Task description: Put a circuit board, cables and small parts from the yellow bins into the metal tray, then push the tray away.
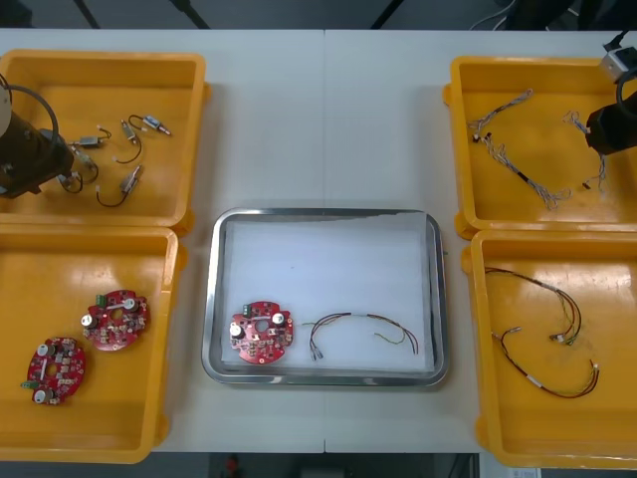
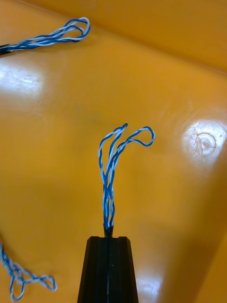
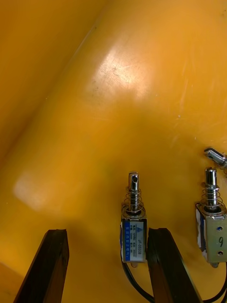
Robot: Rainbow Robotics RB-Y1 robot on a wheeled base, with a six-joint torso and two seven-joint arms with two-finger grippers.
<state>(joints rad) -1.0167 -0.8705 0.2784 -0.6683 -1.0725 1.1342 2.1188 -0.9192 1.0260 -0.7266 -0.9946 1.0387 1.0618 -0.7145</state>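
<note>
My right jaws, clenched on a twisted blue-and-white cable [image 2: 111, 180], its looped strands running straight ahead over the glossy yellow bin [image 2: 179, 71]. My left jaws, released, bracket a small metal part [image 3: 133, 227], sprung pin pointing forward, perhaps touching one jaw.

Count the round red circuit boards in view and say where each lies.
3. Two round red circuit boards lie in the nearer left yellow plastic bin; a third board lies in the shiny metal tray, near its left side. None appears hidden.

Tray [image 1: 323, 213] far half bare; board [image 1: 262, 333], cable [image 1: 363, 332] near front.
</note>
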